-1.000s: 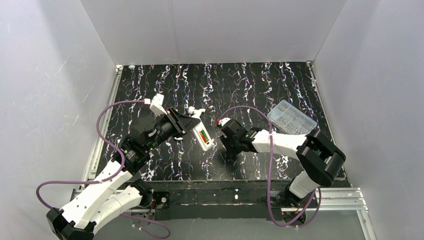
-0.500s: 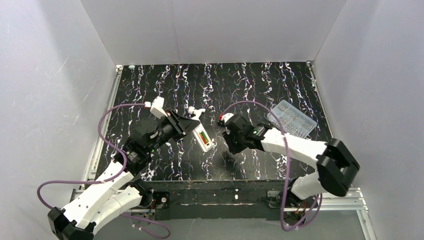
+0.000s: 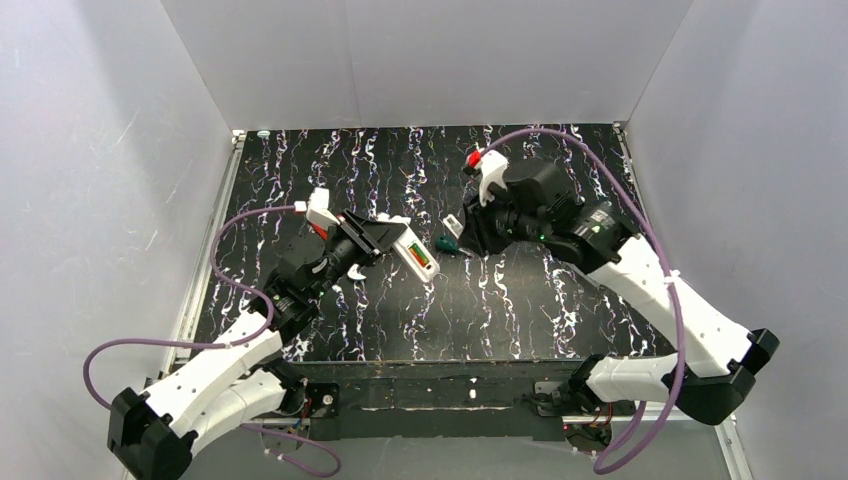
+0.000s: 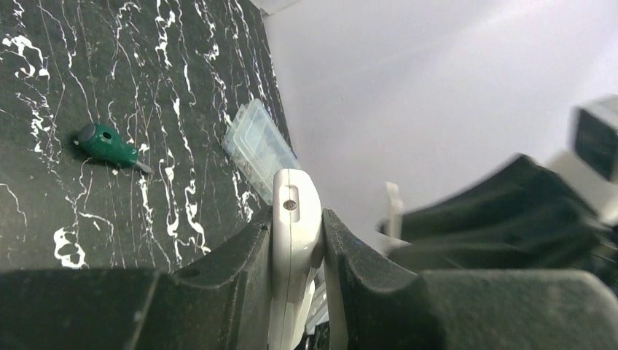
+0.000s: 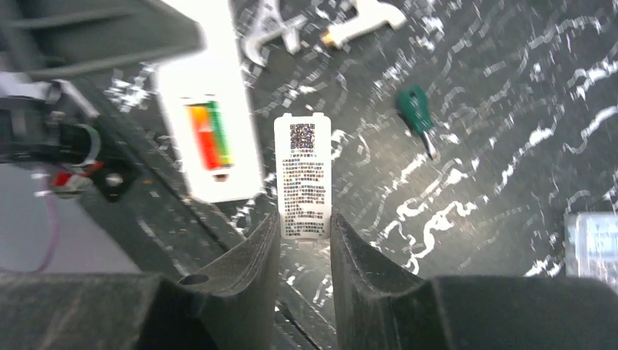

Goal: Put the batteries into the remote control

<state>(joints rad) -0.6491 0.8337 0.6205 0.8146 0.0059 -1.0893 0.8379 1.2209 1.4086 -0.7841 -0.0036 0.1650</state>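
The batteries are seen as a red-orange and green strip seated in the recessed bay on the back of the remote control; their number cannot be told, as the view is blurred. The remote control is held a little left of the centre of the table, apparently raised off the surface, with the open bay turned upward and toward the right arm so that it is presented for closing. It is pinched across its thin sides by the left gripper, whose jaws are pressed against both faces. The grip is taken at the far-left end, so the bay is left unobstructed. A small flat cover plate is pinched by its near end in the right gripper, printed label toward the wrist camera, just beside the remote control but apart from it. Loading is judged complete, and fitting the plate over the bay appears to be the step in hand, for which the plate must be aligned with the bay. The left arm is extended diagonally from the near-left base. The right arm is reached far over the table from the near-right base, its gripper directed leftward. A green-handled screwdriver lies on the table between the two grippers, and a clear box lies further right.
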